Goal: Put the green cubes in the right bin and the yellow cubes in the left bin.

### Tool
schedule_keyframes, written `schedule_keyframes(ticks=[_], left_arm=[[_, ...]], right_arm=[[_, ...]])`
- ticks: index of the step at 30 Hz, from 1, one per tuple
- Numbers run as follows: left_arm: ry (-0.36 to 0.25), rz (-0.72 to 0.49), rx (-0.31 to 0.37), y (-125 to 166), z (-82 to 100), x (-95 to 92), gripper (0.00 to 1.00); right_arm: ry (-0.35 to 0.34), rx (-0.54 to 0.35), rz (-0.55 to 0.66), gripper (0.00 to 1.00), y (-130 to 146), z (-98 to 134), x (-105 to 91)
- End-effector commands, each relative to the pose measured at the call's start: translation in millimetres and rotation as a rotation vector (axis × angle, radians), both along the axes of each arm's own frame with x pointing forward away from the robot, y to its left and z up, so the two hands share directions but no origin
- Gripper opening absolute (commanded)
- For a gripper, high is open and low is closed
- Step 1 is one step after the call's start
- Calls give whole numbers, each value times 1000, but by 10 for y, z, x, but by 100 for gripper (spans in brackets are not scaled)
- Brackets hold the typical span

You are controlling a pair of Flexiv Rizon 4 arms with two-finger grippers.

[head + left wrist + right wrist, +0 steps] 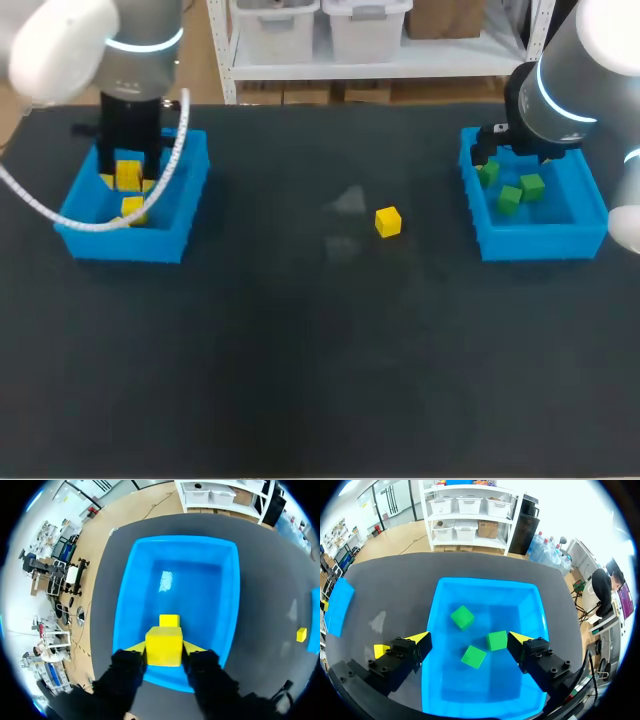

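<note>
Left pincer [164,650] is pinching a yellow cube [163,641] from two sides, over the left bin [200,585]. A second yellow cube [169,620] lies on the bin floor just ahead. Step looks like drop-off. Next: spread and release, then fetch the loose yellow cube [388,221] mid-tabletop [300,380], well apart from both bins. Right pincer [470,639] is spread and empty over the right bin [485,592], which holds three green cubes [462,617]. Left arm [130,60] covers part of the left bin in the head view, so its cube count is unclear.
</note>
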State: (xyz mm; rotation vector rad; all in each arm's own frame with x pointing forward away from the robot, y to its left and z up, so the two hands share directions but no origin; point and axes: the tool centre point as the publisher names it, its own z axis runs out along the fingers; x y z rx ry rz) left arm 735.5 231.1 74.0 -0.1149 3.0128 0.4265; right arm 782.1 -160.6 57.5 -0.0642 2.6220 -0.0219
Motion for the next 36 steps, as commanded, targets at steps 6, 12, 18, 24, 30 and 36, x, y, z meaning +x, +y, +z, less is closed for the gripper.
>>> schedule_keyframes(ticks=[6, 12, 18, 24, 30, 36], left_arm=[[-143, -182, -112, -476, 231, 88, 100], [-216, -534, -208, -1430, 606, 133, 100], [-151, -856, -247, -2362, 660, 6, 100], [-46, -1083, -208, -2956, 434, -84, 100], [67, -1180, -162, -3255, 97, -47, 100], [139, -1247, -145, -3492, -99, -71, 100]], right_arm=[[-6, -2, -3, 100, 1, -6, -15], [-6, -2, -3, 100, 1, -6, -15], [-6, -2, -3, 100, 1, -6, -15], [-6, -2, -3, 100, 1, -6, -15], [-6, -2, -3, 100, 1, -6, -15], [-6, -2, -3, 100, 1, -6, -15]])
